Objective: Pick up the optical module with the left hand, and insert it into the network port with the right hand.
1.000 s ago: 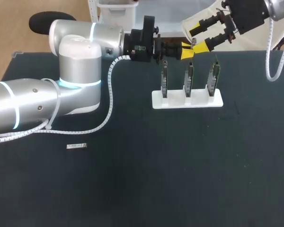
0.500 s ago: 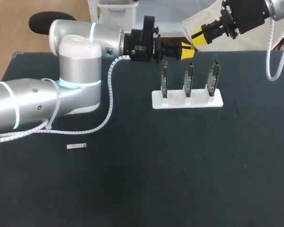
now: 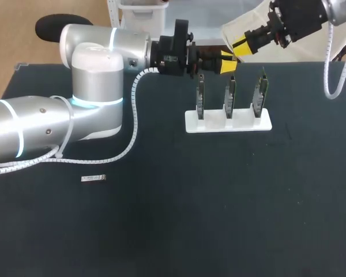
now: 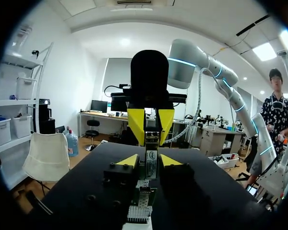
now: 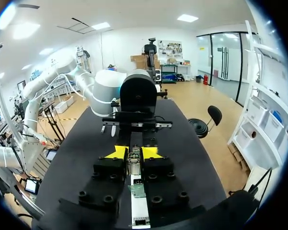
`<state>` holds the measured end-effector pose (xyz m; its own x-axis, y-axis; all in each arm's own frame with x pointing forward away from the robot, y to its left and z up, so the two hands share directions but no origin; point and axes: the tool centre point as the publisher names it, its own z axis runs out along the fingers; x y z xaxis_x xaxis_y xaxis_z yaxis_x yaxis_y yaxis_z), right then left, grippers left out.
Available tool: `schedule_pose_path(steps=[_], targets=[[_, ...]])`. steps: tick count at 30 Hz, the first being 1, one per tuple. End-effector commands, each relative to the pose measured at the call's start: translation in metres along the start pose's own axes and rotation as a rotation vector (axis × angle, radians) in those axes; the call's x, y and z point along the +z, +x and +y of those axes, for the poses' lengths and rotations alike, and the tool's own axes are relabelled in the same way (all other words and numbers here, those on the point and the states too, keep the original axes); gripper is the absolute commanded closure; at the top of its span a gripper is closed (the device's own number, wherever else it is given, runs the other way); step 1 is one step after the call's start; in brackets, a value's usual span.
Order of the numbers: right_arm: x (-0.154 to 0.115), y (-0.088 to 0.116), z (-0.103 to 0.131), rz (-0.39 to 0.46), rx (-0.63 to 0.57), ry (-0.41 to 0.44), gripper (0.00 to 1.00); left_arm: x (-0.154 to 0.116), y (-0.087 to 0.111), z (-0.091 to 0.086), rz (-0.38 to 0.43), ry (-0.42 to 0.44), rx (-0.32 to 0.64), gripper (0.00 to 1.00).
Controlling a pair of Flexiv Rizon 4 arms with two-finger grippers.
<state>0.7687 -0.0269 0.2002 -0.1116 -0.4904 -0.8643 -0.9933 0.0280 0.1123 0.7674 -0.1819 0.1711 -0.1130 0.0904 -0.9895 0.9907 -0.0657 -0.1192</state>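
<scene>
- A dark table (image 3: 219, 202) filled the scene, with both arms meeting over its far edge.
- The left arm (image 3: 92, 81) came in from the left and stretched level toward the right, above the table.
- The left gripper (image 4: 150, 160) was closed on the optical module (image 4: 151, 153). Its two yellow tips pressed against the module from either side.
- The right gripper (image 5: 134, 152) came in from the far right corner and faced the left one head-on. Its yellow fingers were also clamped on the same module, gripping the end that stuck out past the left gripper's tips.
- The module was therefore held in the air between the two grippers, touching nothing else.
- A white holder (image 3: 228, 122) lay on the table below and just nearer than the grippers.
- Three narrow boards stood upright in a row in the holder: a left board (image 3: 200, 95), a middle board (image 3: 231, 97) and a right board (image 3: 260, 92).
- The meeting point of the grippers hung above the middle board, without touching it.
- A small pale strip (image 3: 93, 178) lay flat on the near left part of the table, well apart from the holder.
</scene>
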Motion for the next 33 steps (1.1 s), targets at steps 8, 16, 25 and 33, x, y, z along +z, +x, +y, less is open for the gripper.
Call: schedule_pose_path(steps=[8,16,25,33], targets=[[-0.003,0.0,-0.002,0.001,-0.005,0.003,1.0,0.001,0.001,0.001,-0.001,0.0,0.001,0.0],[-0.003,-0.001,-0.002,0.001,-0.01,0.007,1.0,-0.001,-0.004,0.001,0.02,-0.005,0.037,0.0],[-0.005,0.001,-0.002,-0.003,-0.006,0.014,1.0,-0.013,-0.014,0.0,0.141,-0.048,0.108,0.0],[-0.006,0.001,-0.002,-0.001,-0.008,0.014,1.0,-0.019,-0.012,-0.008,0.259,-0.066,0.13,0.0]])
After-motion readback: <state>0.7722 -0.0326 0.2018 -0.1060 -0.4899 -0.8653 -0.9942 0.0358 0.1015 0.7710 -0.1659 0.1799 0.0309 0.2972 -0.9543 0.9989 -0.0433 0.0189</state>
